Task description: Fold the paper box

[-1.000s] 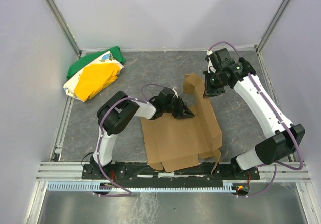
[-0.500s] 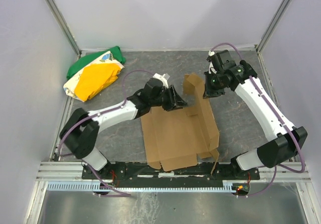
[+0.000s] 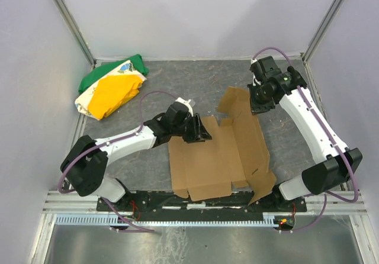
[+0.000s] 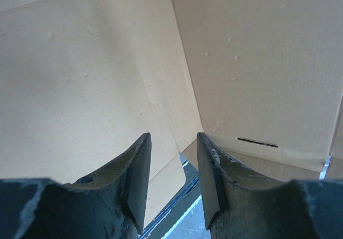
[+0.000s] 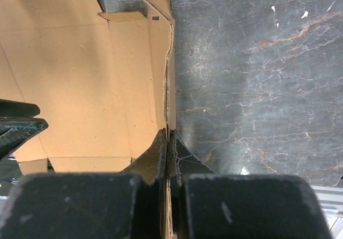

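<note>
The paper box is a brown cardboard sheet lying partly unfolded in the middle of the table, its right panel slanting up and outward. My right gripper is shut on the far edge of that panel; the right wrist view shows the cardboard edge running straight into the closed right gripper. Above the far middle part of the sheet my left gripper is open. In the left wrist view nothing lies between the left gripper's fingers, and cardboard panels fill the view ahead.
A green, yellow and white cloth bundle lies at the back left. Grey walls and metal posts enclose the dark marbled table. A rail runs along the near edge by the arm bases.
My left gripper has opened and risen and drawn back left, still above the sheet, its arm stretching out. The right panel, steeper before, now leans outward, and my right gripper has shifted slightly right with it.
</note>
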`<control>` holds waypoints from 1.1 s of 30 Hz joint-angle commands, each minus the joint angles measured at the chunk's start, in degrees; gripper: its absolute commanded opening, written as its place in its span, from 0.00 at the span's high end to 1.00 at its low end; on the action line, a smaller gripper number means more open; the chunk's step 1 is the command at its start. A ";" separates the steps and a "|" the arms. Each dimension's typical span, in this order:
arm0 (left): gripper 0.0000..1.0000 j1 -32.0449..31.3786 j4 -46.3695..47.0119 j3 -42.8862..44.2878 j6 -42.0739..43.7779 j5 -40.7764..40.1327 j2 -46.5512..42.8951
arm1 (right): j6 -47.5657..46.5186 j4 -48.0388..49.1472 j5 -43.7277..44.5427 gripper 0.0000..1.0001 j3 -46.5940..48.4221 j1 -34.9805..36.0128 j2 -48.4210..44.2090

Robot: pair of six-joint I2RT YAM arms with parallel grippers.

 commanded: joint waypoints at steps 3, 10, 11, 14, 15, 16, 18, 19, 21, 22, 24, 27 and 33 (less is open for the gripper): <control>0.54 -3.79 -0.79 5.84 3.72 4.94 0.86 | -1.02 -4.34 -0.03 0.98 -1.12 0.04 0.44; 0.57 -15.68 -8.13 10.29 20.19 6.40 -0.91 | -0.36 -4.01 -1.53 0.98 0.06 0.02 2.25; 0.57 -17.91 -8.58 9.99 22.84 5.03 -1.33 | -0.14 -3.74 -1.93 0.98 -0.05 0.07 2.32; 0.56 -22.32 -9.36 8.62 27.96 -0.24 -1.99 | 0.48 -3.34 -2.87 0.98 -0.24 0.07 2.68; 0.55 -23.31 -9.74 8.47 29.23 -1.36 -2.20 | 0.61 -3.35 -3.07 0.98 -0.25 0.03 2.70; 0.54 -24.42 -10.01 8.41 30.92 -2.74 -2.57 | 0.73 -3.34 -3.17 0.98 -0.24 0.06 2.63; 0.52 -26.69 -10.43 8.57 34.37 -6.08 -3.27 | 0.92 -3.46 -3.11 0.98 -0.25 0.00 2.36; 0.51 -27.64 -10.29 8.54 35.54 -7.38 -3.58 | 0.96 -3.43 -3.04 0.98 -0.25 0.05 2.19; 0.49 -29.19 -9.55 8.43 36.88 -9.37 -3.96 | 1.15 -3.49 -2.64 0.98 -0.25 0.07 1.86; 0.49 -29.65 -8.90 8.15 36.90 -10.33 -4.06 | 1.22 -3.53 -2.66 0.98 -0.23 0.08 1.74; 0.48 -29.89 -7.12 7.35 36.50 -10.99 -3.90 | 1.38 -3.57 -2.87 0.98 -0.25 0.05 1.58; 0.48 -30.06 -6.28 6.98 35.67 -12.37 -3.29 | 1.41 -3.91 -3.28 0.98 -0.03 0.01 1.60; 0.46 -30.85 -2.51 5.88 35.03 -9.21 -3.83 | 1.44 -3.71 -3.97 0.98 0.72 0.08 -0.24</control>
